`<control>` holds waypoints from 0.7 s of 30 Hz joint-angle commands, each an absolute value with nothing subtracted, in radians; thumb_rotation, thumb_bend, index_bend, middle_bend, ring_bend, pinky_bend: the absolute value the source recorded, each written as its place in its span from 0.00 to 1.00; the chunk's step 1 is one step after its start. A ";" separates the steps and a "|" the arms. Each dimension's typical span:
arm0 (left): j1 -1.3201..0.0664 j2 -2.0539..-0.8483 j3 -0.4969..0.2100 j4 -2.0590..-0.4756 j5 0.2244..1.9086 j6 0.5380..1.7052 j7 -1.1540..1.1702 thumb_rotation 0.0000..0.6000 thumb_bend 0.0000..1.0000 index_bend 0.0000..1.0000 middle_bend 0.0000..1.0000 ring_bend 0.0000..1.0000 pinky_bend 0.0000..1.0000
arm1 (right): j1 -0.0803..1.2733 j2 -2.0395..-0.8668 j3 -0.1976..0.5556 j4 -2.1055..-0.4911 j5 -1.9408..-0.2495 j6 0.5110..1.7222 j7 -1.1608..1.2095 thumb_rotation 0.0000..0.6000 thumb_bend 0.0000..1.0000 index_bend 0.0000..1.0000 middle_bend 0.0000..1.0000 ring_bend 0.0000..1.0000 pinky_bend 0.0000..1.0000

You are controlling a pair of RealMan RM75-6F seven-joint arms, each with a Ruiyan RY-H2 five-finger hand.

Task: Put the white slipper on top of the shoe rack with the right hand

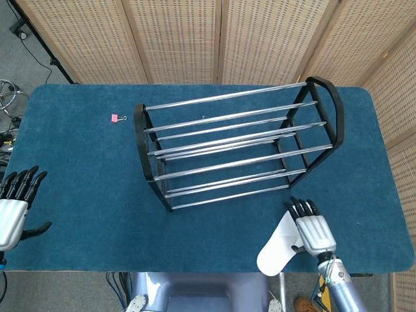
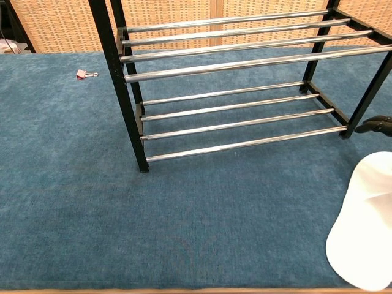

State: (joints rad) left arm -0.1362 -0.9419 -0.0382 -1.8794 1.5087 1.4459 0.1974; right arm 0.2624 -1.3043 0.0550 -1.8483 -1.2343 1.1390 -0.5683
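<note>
white slipper (image 1: pixel 276 247), blue table (image 1: pixel 78 182)

No lettering, label, brand mark, number or sign is legible on any surface in either camera view.

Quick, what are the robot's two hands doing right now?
Left hand: open, holding nothing, at the table's left edge.
Right hand: over the white slipper, fingers stretched out; not gripping it.

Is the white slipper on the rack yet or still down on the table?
Still on the table. The white slipper lies flat on the blue cloth in front of the shoe rack, with the right hand over its toe end.
</note>
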 commanded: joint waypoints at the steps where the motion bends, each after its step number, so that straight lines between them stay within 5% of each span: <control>1: -0.136 -0.941 -0.039 -1.879 1.509 1.446 0.197 1.00 0.00 0.00 0.00 0.00 0.00 | 0.277 -1.327 0.060 -1.838 -1.210 1.138 -0.590 1.00 0.00 0.00 0.00 0.00 0.00; 21: -0.136 -0.945 -0.037 -1.882 1.504 1.442 0.202 1.00 0.00 0.00 0.00 0.00 0.00 | 0.284 -1.389 0.042 -1.753 -1.149 1.225 -0.675 1.00 0.00 0.00 0.00 0.00 0.00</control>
State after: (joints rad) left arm -0.1363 -0.9451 -0.0374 -1.8822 1.5039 1.4424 0.2019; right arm 0.2857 -1.3906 0.0433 -1.7549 -1.1508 1.2230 -0.6723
